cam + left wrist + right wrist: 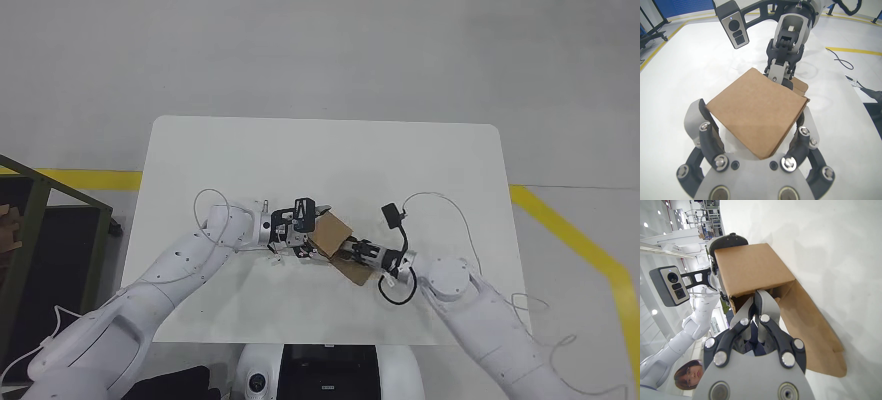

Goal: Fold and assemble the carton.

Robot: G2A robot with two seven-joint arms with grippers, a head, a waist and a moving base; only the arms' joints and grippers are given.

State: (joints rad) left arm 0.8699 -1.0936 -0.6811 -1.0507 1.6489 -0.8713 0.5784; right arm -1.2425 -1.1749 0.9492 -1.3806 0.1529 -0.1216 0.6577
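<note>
- The carton (331, 238), of brown card, sits at the middle of the white table (430, 160), between the two grippers
- The left gripper (753, 110) has its fingers spread wide, on opposite sides of the carton but not clamping it
- The right gripper (755, 294) has its fingers together, empty, with the tips in the carton's open end
- One long flap (810, 332) lies flat on the table

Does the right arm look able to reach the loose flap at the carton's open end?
Probably yes: the right gripper sits at that opening, the flap lies bare beside it on the table, and the left gripper is open around the carton's far end.
</note>
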